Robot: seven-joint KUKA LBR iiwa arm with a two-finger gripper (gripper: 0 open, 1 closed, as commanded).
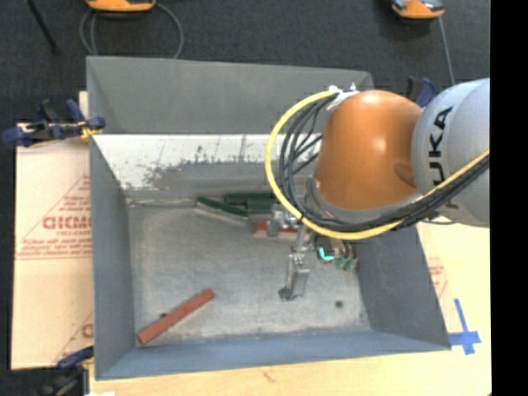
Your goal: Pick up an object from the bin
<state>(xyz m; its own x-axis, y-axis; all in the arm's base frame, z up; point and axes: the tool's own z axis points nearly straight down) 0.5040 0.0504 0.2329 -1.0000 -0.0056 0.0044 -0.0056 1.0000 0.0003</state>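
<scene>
My gripper point(290, 289) hangs low over the bin's floor, right of the middle, with bare floor under its tip. A small reddish-brown thing point(266, 228) lies just behind it, partly hidden by the arm's cables. Further back, along the rear wall, lie two dark green sticks. I see nothing in the gripper.
A flat red stick point(175, 316) lies slantwise in the front left corner, well away from the gripper. The arm's orange cover and cables hide the bin's right rear part. Bare grey floor stretches between the stick and the gripper.
</scene>
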